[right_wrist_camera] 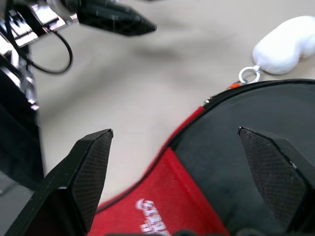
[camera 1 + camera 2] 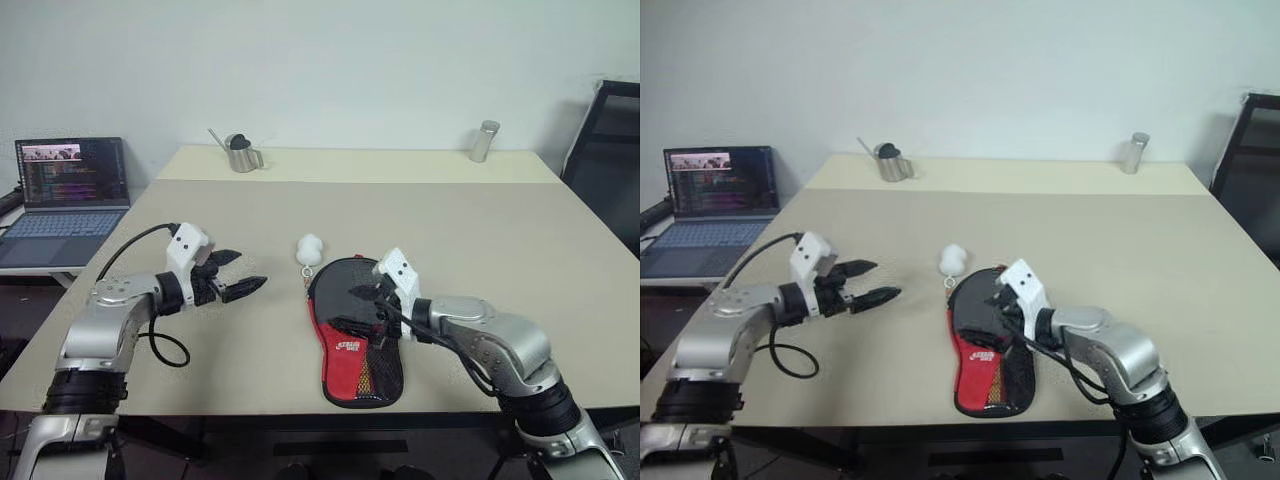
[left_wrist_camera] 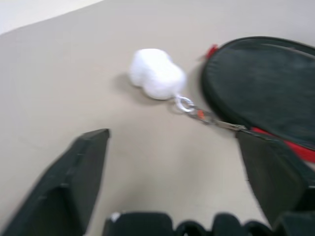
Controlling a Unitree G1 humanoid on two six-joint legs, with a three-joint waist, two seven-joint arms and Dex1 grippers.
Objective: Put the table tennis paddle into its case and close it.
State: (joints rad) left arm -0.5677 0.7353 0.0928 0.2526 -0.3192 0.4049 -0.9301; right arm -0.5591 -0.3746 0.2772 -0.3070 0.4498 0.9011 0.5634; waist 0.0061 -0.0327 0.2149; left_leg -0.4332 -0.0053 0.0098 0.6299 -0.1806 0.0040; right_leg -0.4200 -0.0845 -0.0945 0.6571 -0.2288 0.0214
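- Stretching across most of the scene: a beige table (image 2: pixel 520 260), matte and bare over much of its top, with a seam toward the far side where a second slab appears to be joining it.
- Lying flat near the front edge: the case (image 2: pixel 352 335), black at the round end and red at the narrow end with a white logo, round end pointing away from the robot.
- Sitting just beyond the round end: a white fluffy charm (image 2: pixel 310 249), linking to the case's edge through a small metal ring and clip.
- Not showing anywhere outside the pouch: the table tennis paddle; impossible to tell whether it is lying inside.
- Hovering to the left of the case, apart from it: the left gripper (image 2: pixel 236 275), fingers spread wide, gripping nothing.
- Hanging over the case's right side: the right gripper (image 1: pixel 187 172), fingers spread wide above the black and red fabric, clasping nothing.
- Standing at the far side: a metal cup (image 2: pixel 240 153) with something dark inside, and toward the right a metal cylinder (image 2: pixel 484 141).
- Glowing off to the left on a lower surface: an open laptop (image 2: pixel 66 195).
- Closing the room behind: a plain pale wall (image 2: pixel 330 60), with a dark chair (image 2: pixel 608 150) at the right edge.
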